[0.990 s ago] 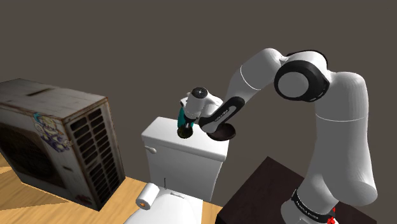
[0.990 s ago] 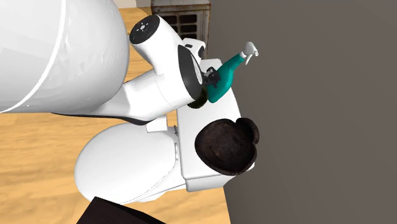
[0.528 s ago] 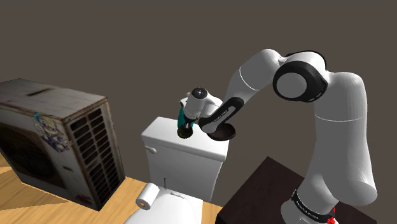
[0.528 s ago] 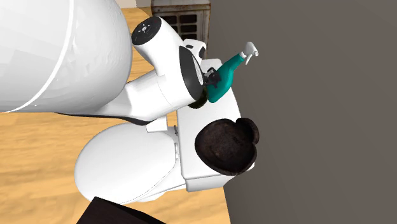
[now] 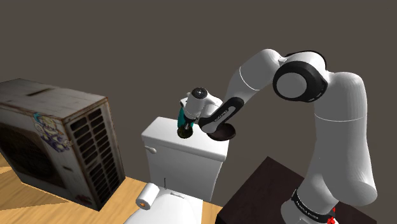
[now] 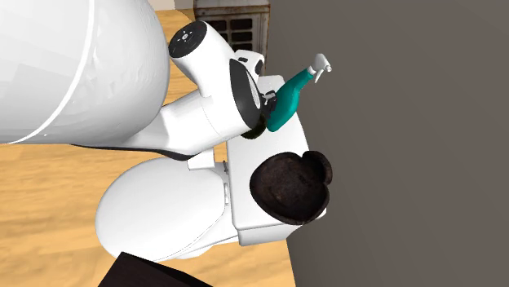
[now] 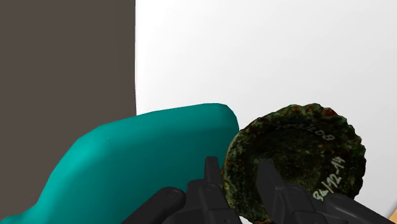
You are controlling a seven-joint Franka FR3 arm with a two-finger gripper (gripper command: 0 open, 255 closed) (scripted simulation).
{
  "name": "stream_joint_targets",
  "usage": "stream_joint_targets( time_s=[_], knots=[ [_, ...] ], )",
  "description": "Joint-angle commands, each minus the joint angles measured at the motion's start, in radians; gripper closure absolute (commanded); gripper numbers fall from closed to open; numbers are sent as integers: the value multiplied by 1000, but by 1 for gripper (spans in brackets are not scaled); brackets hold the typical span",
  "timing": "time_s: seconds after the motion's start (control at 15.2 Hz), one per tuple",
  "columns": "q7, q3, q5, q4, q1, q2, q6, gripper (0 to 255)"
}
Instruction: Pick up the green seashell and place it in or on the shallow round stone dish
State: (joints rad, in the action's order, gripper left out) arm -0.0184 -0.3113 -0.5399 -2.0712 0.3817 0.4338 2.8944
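Shell site: white tank lid [image 6: 245, 167] of a toilet, hard against the grey wall [image 7: 63, 63]. The green seashell [image 7: 299, 153] lies on the lid, just beside a teal spray bottle [image 7: 140, 159]; we can't tell if the two touch. The stone dish [image 6: 289, 187] sits on the same lid, near the shell but apart from it, toward the second exterior view's bottom.

Gripper [image 7: 238, 170] is down at the shell from above. Jaws stand a little apart w/ the shell's rim between them: one finger in the slim gap on the bottle side, the other inside the cup. Both look to press the rim, so we read it as a pinch on the shell wall, lid contact not yet broken as far as we can judge.

Why a rim grip, we reckon: the bottle crowds one flank, so there's no room to span the whole shell. The edge nearest the bottle is what the fingers can straddle.

Orientation: hollow side up, facing the wrist cam, w/ pale scrawl on the inner surface. Scalloped edge points away from bottle and fingers. Outline is near round, so the long axis is weak; approx it runs from the pinched rim outward, in line w/ the fingers' closing direction. Hinge end: can't tell.
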Motion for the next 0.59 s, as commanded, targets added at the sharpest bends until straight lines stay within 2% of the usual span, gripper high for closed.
stream_joint_targets(
  time_s=[0.0,0.53],
  knots=[
    [0,0,0,0,0,0,0,255],
    [-51,26,30,-1,-16,-76,-72,255]
  ],
)
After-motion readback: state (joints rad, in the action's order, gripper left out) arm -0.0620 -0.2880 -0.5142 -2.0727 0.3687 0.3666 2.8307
